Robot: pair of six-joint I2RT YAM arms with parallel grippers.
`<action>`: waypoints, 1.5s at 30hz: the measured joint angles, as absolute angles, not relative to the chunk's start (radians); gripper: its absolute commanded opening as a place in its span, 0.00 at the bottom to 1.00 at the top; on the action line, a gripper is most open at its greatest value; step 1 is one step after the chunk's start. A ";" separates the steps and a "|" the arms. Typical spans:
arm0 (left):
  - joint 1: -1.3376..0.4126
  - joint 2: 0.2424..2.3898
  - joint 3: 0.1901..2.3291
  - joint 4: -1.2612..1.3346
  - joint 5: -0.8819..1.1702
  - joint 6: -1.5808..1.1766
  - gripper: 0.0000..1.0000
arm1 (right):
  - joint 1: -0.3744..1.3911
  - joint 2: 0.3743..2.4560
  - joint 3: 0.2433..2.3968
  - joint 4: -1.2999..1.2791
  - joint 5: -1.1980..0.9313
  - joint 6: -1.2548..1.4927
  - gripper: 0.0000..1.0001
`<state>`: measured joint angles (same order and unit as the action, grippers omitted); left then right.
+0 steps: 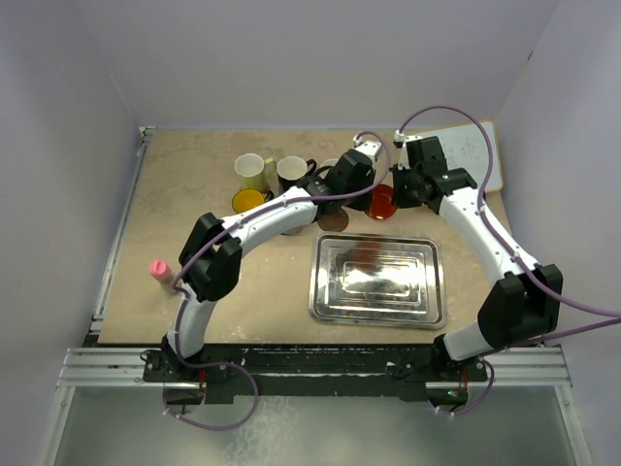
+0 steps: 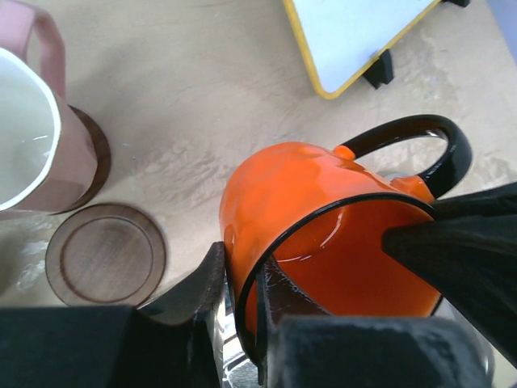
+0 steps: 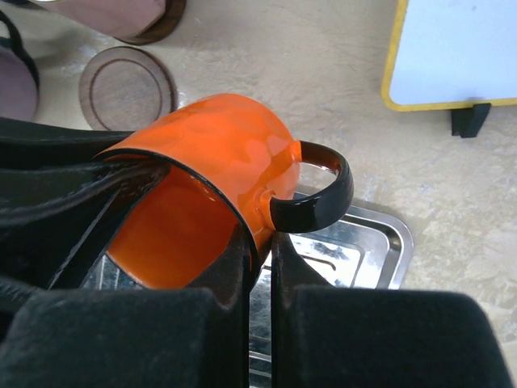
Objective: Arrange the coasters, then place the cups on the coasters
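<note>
A bright orange-red cup (image 1: 382, 202) with a black handle hangs just beyond the steel tray's far edge, gripped by both arms. My left gripper (image 2: 242, 267) is shut on the cup's (image 2: 307, 194) rim, one finger inside and one outside. My right gripper (image 3: 260, 234) is shut on the same cup's (image 3: 218, 145) rim, right beside the handle. An empty dark brown coaster (image 2: 105, 255) lies on the table to the left. A pinkish-white cup (image 2: 56, 153) stands on another dark brown coaster (image 2: 98, 153).
The steel tray (image 1: 376, 280) lies in front of the arms. A cream cup (image 1: 250, 171), a black cup (image 1: 293, 173) and a yellow-orange cup (image 1: 249, 201) stand at the back left. A pink bottle (image 1: 158, 269) stands at the left edge and a yellow-framed whiteboard (image 2: 355, 32) at the back right.
</note>
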<state>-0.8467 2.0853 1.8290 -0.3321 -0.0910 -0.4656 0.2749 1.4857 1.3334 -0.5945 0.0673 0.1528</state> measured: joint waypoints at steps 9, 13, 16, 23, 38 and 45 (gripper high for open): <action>-0.851 2.096 1.829 -0.369 -0.151 -0.421 0.03 | 0.270 1.486 1.333 -0.596 -0.041 0.153 0.11; -0.847 2.096 1.829 -0.395 -0.163 -0.395 0.03 | 0.268 1.486 1.333 -0.597 -0.098 0.130 0.20; -0.836 2.096 1.829 -0.403 -0.162 -0.377 0.03 | 0.268 1.485 1.335 -0.596 -0.133 0.109 0.27; -0.792 2.096 1.828 -0.398 -0.159 -0.355 0.03 | 0.266 1.479 1.335 -0.609 -0.186 0.083 0.39; -0.694 2.068 1.797 -0.422 -0.134 -0.241 0.03 | 0.157 1.471 1.345 -0.652 -0.267 0.032 0.43; -0.694 2.068 1.797 -0.511 -0.133 -0.170 0.03 | 0.112 1.471 1.345 -0.661 -0.285 -0.008 0.43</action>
<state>-0.6937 2.0678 1.7969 -0.5114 -0.1333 -0.1699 0.1120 1.4708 1.3445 -0.6609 -0.2848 -0.0078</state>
